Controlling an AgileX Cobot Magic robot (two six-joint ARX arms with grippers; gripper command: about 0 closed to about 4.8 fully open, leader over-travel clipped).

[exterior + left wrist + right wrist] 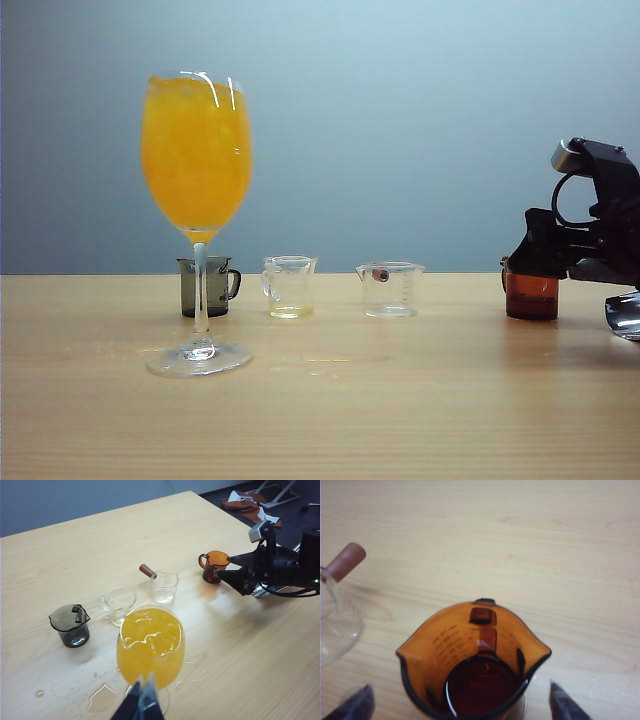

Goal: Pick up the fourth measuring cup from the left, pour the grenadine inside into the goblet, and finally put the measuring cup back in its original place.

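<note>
Light wood-grain tabletop point(530, 540) carries the fourth measuring cup point(472, 660) upright between the right gripper's point(460, 702) spread fingertips point(562, 705), while the distant left gripper point(142, 700) is closed on nothing.

Table point(320, 420): light wood-grain, smooth matt finish. Goblet point(197, 150): clear glossy glass. Fourth measuring cup point(472, 660): translucent amber-brown, glossy, printed graduations. Right gripper point(460, 702): matt dark fingers point(562, 705), jaws apart around the cup
</note>
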